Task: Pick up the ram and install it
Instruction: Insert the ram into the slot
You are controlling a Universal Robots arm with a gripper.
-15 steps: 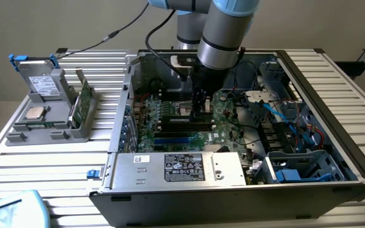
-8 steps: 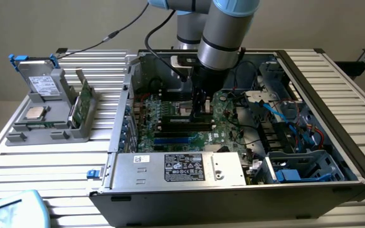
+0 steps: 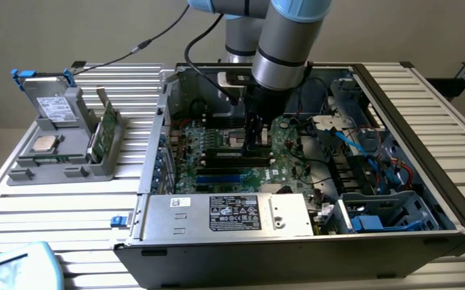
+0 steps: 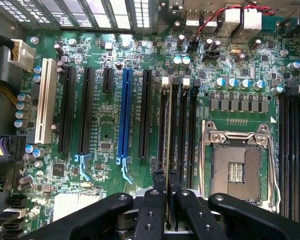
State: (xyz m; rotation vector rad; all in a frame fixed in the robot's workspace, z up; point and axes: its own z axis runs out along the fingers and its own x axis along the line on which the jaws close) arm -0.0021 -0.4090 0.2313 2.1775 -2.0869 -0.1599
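**Exterior view and wrist view: the gripper has the ram**

Exterior view: the robot arm comes down from the top of the picture into the open computer case. The gripper is in the middle of the picture, low over the green motherboard. On the exterior view's left, a gray holder sits on the table. It has a green card and a silver chip in it.

Wrist view: the two black fingers are squeezed almost together on the ram. We see the ram from its thin edge. It runs along the thin black slots, between the blue slot and the silver socket. I cannot tell if it is pushed into a slot.
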